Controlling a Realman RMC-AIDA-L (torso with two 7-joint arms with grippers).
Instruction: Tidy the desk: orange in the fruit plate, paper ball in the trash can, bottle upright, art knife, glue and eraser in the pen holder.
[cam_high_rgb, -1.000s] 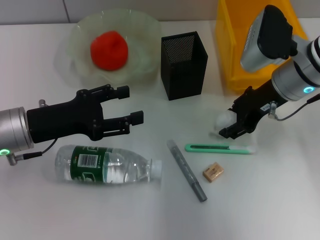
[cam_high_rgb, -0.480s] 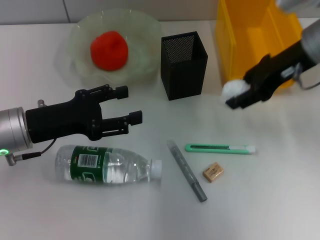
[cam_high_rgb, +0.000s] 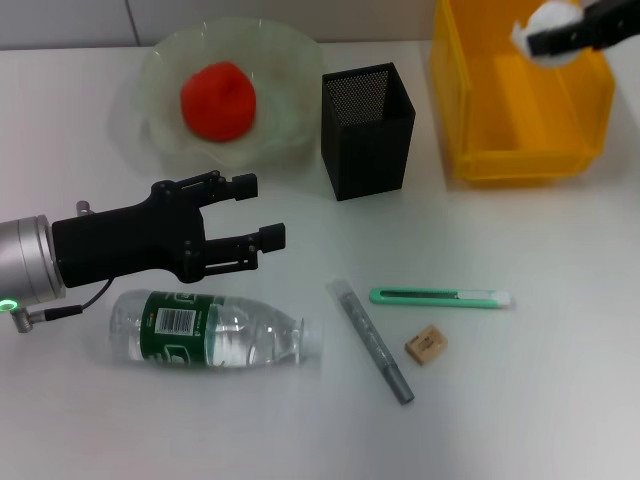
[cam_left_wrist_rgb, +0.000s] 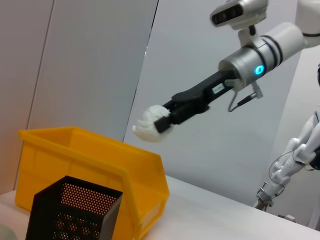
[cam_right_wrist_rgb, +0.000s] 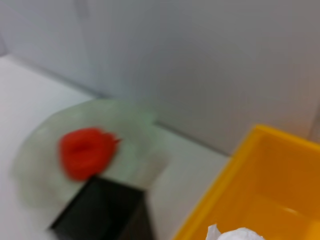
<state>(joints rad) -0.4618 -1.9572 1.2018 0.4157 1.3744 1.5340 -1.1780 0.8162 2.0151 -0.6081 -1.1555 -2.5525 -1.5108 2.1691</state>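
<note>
**Right claw holds the paper ball over the bin**

The right claw (cam_high_rgb: 548, 38) is clamped on the paper ball (cam_high_rgb: 545, 30), holding it up in the air above the open bin (cam_high_rgb: 520, 165). From the left wrist view the ball (cam_left_wrist_rgb: 149, 124) sits pinched at the tip of the black fingers (cam_left_wrist_rgb: 167, 121), clear of the bin's rim (cam_left_wrist_rgb: 95, 150) and well above it. The right wrist view shows only a white scrap of the ball (cam_right_wrist_rgb: 237, 234) over the bin's yellow inside (cam_right_wrist_rgb: 270, 200).

The left claw (cam_high_rgb: 258, 210) hovers with its fingers spread wide and nothing between them, just above the bottle (cam_high_rgb: 215, 330), which lies on its side on the desk (cam_high_rgb: 540, 400), cap toward the glue (cam_high_rgb: 373, 341). The orange (cam_high_rgb: 217, 100) rests in the plate (cam_high_rgb: 150, 70). The holder (cam_high_rgb: 367, 130) stands upright between plate and bin. The knife (cam_high_rgb: 440, 297) lies flat near the glue, with the eraser (cam_high_rgb: 426, 344) just beside both, touching neither.
</note>
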